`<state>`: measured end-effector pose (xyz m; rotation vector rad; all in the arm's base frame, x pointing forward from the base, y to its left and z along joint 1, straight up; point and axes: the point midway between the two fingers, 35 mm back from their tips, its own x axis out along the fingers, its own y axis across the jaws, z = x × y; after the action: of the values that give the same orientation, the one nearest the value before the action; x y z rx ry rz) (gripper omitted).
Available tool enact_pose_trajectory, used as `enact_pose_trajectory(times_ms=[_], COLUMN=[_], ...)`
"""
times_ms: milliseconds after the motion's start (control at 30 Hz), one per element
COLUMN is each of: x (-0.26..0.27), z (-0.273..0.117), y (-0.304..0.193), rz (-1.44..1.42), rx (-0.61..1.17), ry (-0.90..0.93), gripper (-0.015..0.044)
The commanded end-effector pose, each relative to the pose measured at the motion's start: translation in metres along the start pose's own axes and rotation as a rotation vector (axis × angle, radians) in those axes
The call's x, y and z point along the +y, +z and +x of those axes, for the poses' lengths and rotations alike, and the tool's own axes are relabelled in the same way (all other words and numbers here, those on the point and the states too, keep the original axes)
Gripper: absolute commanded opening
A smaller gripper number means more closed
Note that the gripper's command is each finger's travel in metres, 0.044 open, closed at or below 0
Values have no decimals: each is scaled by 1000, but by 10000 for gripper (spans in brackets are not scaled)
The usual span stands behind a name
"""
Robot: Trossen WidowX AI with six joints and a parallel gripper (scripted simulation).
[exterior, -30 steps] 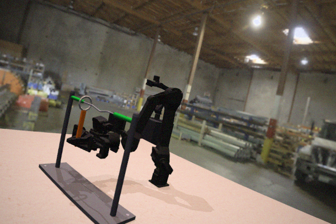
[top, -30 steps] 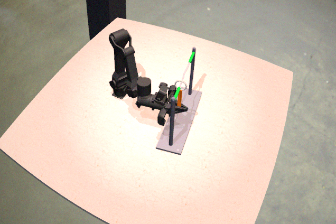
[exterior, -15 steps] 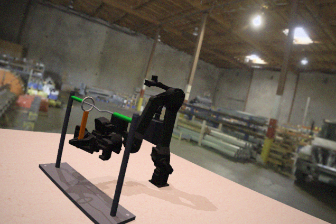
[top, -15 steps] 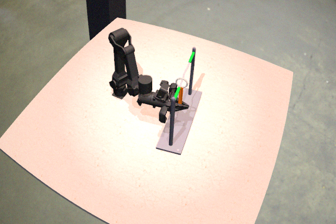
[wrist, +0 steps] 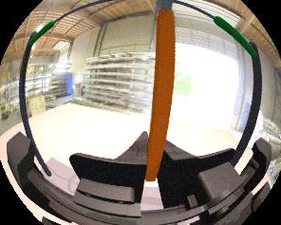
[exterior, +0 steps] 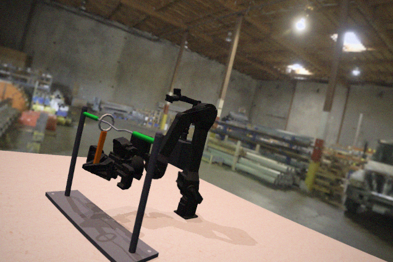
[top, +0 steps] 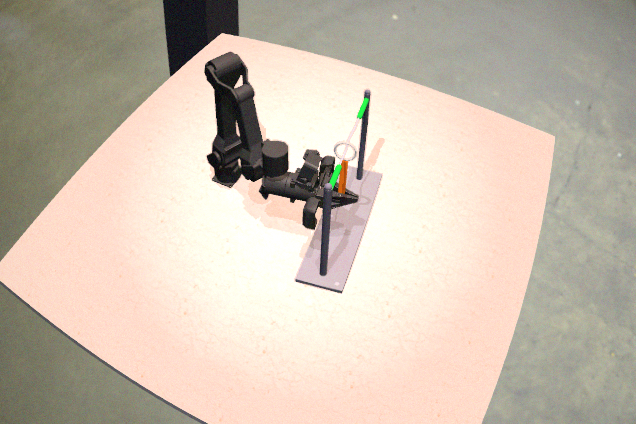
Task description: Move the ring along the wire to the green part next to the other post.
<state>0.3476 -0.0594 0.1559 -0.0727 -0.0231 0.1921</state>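
Observation:
The grey ring (top: 335, 151) (exterior: 106, 114) is around the thin grey wire (top: 353, 130) (exterior: 125, 130), just inward of the near green part (top: 335, 176) (exterior: 91, 115) (wrist: 236, 34). Whether ring and wire touch is too small to tell. The orange handle (top: 343, 177) (exterior: 100, 146) (wrist: 162, 94) points down from the ring, slightly tilted in the exterior view. My gripper (top: 352, 198) (exterior: 86, 166) (wrist: 148, 135) is shut on the handle's lower end, below the wire. The far green part (top: 362, 107) (exterior: 143, 137) (wrist: 42, 31) is at the wire's other end.
The near post (top: 324, 238) (exterior: 75, 154) (wrist: 258, 94) and far post (top: 363, 141) (exterior: 143, 195) (wrist: 23, 84) stand on a grey base plate (top: 336, 264) (exterior: 57, 198). My forearm reaches between them, under the wire. A dark cabinet (top: 185, 7) stands behind the table.

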Motion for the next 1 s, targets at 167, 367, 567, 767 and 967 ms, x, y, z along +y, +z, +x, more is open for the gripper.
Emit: enact_pose_trajectory(times_ms=[167,367,567,767,967], x=[1,2,5,10,19], z=[1,0,0,-1,-2], y=[1,1,0,-1,-3], rz=[-69,-112,-139,-137,-111], rx=[-1,-1,0,0,2], ry=[42,68,85,86,72], gripper=[-150,-150,-150,-150,-150])
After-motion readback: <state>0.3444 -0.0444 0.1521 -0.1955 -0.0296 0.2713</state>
